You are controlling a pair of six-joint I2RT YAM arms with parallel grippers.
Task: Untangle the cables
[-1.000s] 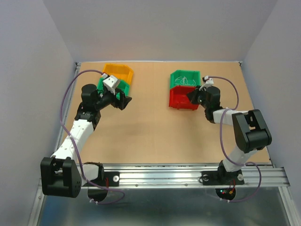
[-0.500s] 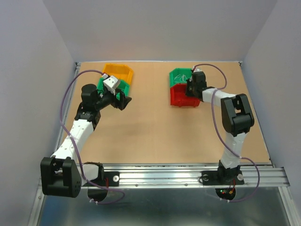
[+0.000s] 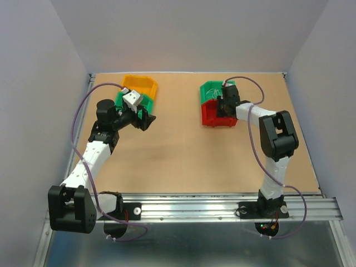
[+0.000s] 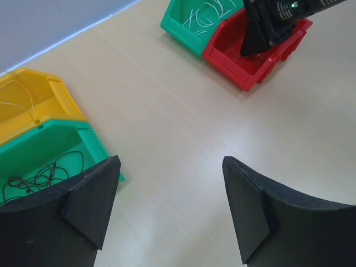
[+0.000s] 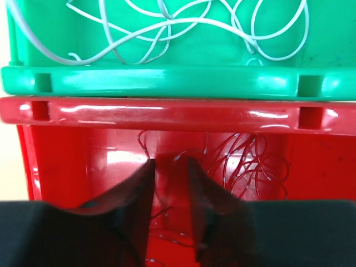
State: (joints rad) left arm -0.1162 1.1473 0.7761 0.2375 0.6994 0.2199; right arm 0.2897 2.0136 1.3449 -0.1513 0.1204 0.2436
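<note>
Listing by view.

Top external view: table (image 3: 178, 161) with two pairs of bins.
- Upper left: yellow bin (image 3: 142, 84), with the left green bin (image 3: 119, 100) touching it on the near side.
- Upper centre-right: right green bin (image 3: 211, 89), with the red bin (image 3: 214, 118) touching it below.
- Left gripper (image 3: 146, 118) sits just right of the left green bin, above bare table.
- Right gripper (image 3: 222, 105) points down into the red bin.
- The bins' contents are too fine to read here, beyond faint pale lines in the right green bin.

Left wrist view: shows what the top view cannot.
- Fingers (image 4: 92, 200) stand wide apart with nothing between them, only table below.
- Dark wires (image 4: 39, 177) lie loose on the floor of the left green bin at lower left.
- A pale wire (image 4: 22, 97) lies in the yellow bin above it.
- Both right-hand bins and the right gripper show at upper right.

Right wrist view: the only close look inside the red bin.
- Red wires (image 5: 250, 161) lie in a loose tangle on the floor, right of centre.
- The right gripper's tips are parted by a narrow gap, and red floor shows between them.
- White wires (image 5: 183, 22) loop across the right green bin at the top of the frame.
</note>
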